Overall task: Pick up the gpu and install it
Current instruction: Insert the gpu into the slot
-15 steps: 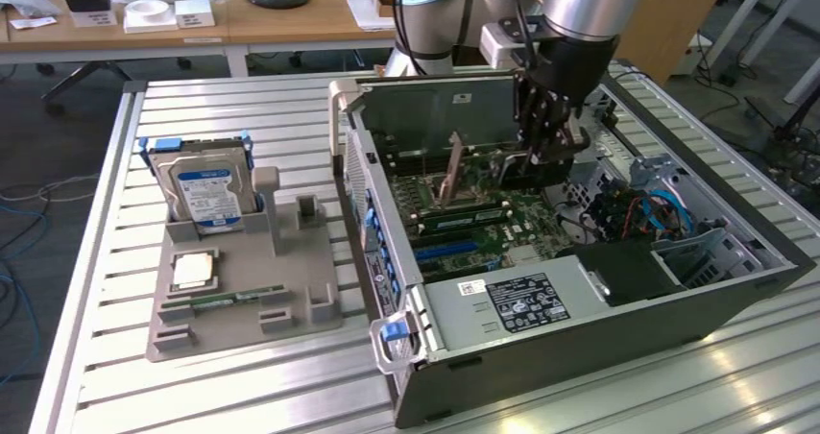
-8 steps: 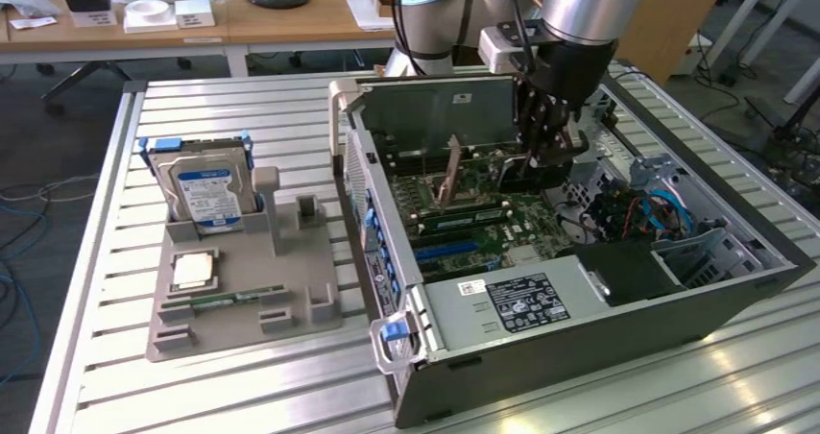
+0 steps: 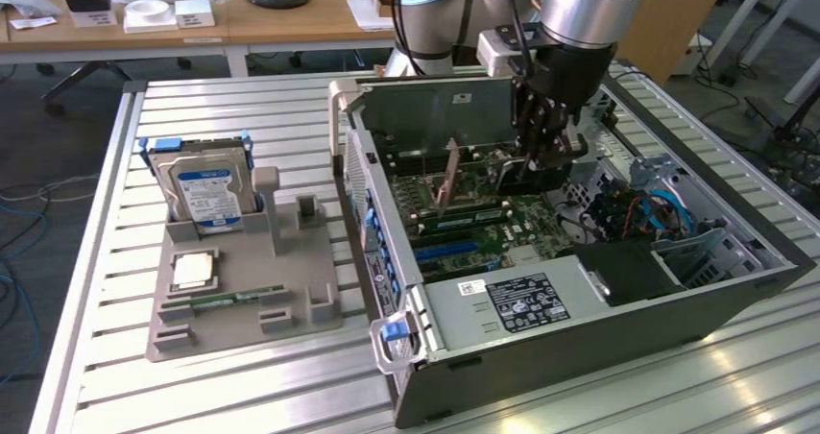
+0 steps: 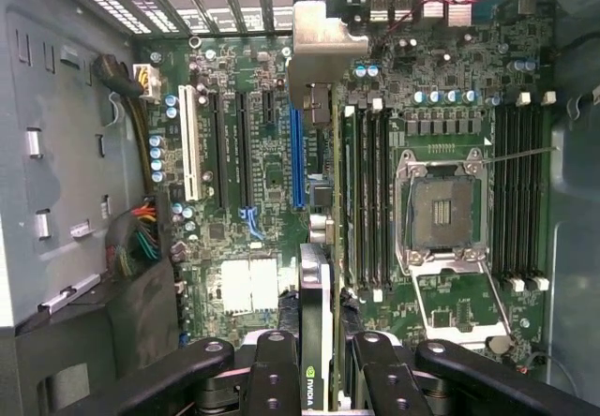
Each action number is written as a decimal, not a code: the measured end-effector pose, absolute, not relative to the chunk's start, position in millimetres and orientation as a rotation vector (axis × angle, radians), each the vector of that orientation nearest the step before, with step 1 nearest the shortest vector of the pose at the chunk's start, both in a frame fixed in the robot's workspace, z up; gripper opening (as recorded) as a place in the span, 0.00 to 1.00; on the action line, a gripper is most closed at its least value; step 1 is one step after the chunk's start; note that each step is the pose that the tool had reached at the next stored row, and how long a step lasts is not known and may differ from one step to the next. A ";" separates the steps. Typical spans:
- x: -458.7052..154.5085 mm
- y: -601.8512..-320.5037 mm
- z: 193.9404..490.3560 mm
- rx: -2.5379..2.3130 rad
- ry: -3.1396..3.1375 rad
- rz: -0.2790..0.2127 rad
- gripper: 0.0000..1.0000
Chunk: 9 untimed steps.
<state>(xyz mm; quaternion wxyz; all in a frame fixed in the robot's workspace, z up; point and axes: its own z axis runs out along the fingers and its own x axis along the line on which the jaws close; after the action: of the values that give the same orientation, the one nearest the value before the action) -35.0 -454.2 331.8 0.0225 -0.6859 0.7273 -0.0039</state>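
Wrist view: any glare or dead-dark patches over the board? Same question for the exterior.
Wrist view: the silver bracket on the gpu and a pale patch on the motherboard blow out white; the black cover in one corner goes near black. Exterior view: glare streaks on the slatted table at that view's right; the case interior reads darker under the arm.

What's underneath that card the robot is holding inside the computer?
The green motherboard with its long slots, one blue slot alongside the gpu held in the pincer. The strip directly beneath the card is covered by it.
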 end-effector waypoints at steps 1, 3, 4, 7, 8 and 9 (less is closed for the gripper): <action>-35.7 -454.2 331.0 -2.125 2.253 -0.012 0.27; -37.2 -454.2 329.3 -2.125 2.253 -0.012 0.27; -38.0 -454.2 328.5 -2.125 2.253 -0.012 0.27; -38.9 -454.2 327.4 -2.125 2.253 -0.012 0.27; -38.9 -454.2 327.4 -2.125 2.253 -0.012 0.27; -38.9 -454.2 327.3 -2.125 2.253 -0.012 0.27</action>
<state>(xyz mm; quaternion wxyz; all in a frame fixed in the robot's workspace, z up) -38.9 -454.2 327.3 0.0225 -0.6860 0.7272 -0.0040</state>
